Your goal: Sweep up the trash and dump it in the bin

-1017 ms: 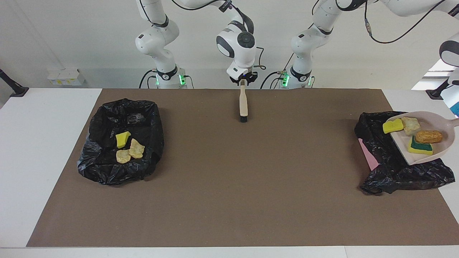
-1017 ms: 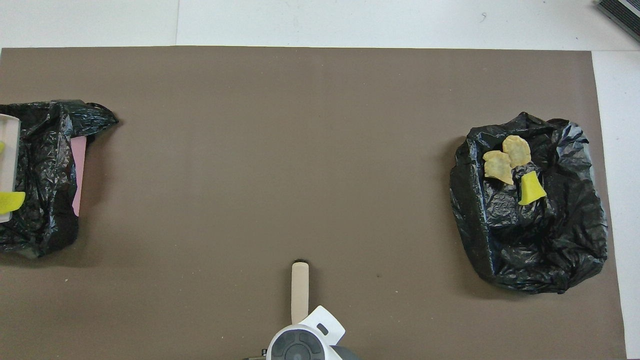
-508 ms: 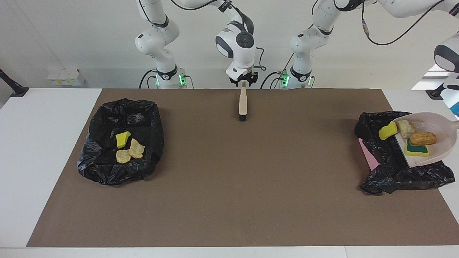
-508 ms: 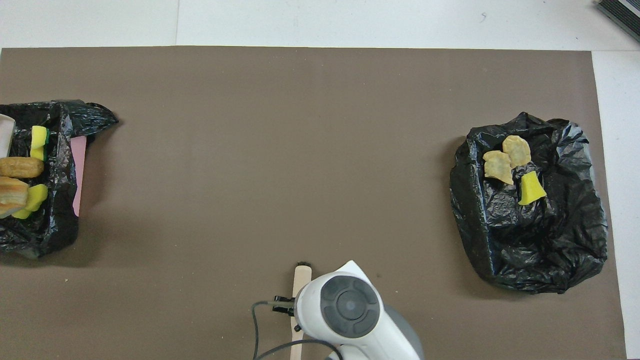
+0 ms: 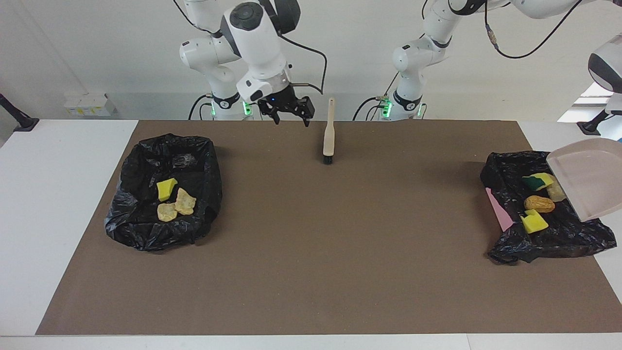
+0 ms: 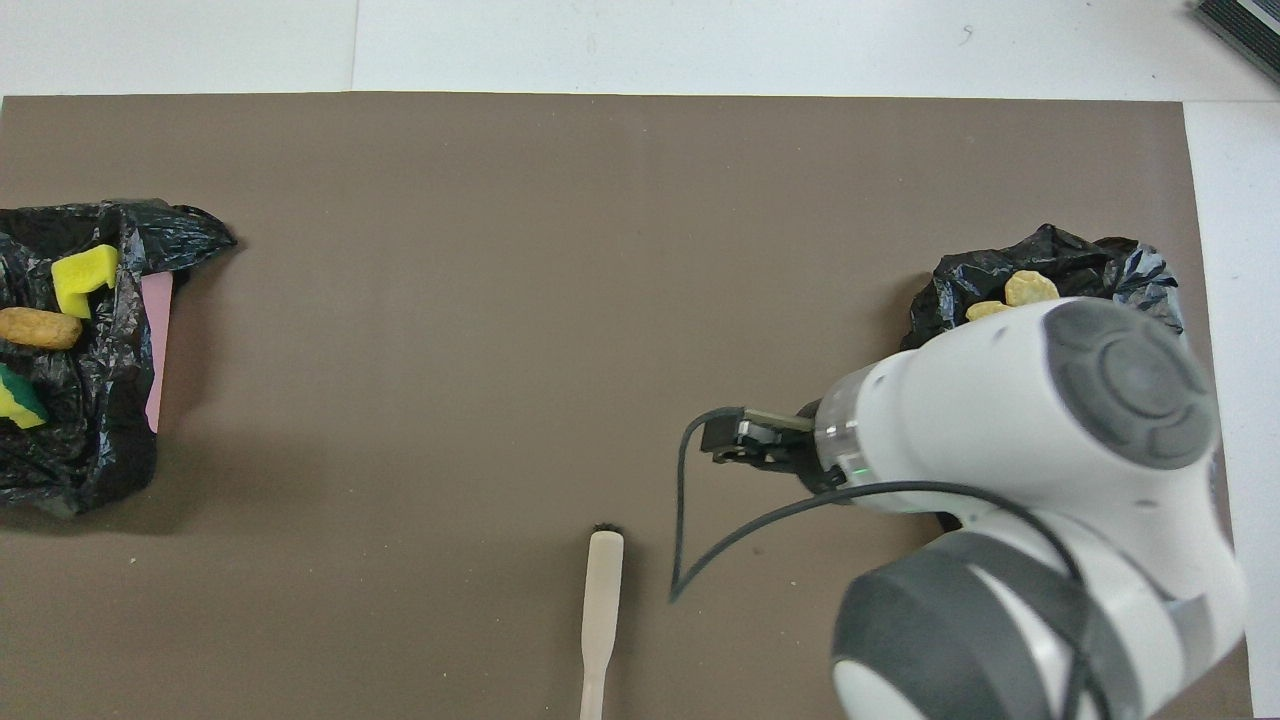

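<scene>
trash (image 5: 534, 201) | lying in the black bag (image 5: 505, 170) at the left arm's end of the tabletop (image 5: 340, 272), more in the other bag (image 5: 131, 228) | judged light, soft, crumbly; best scooped | dustpan (image 5: 590, 182) tipped over bag; left gripper unseen, fingers clenched | right gripper (image 5: 290, 112) fingers released beside brush (image 5: 329, 133)

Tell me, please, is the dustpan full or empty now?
Empty: the tilted dustpan shows a bare inside; the scraps lie in the black bag.

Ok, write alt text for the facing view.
A tilted dustpan hangs over a black bin bag holding four trash scraps. A brush lies near the robots; the right gripper is raised beside it, jaws open.
</scene>
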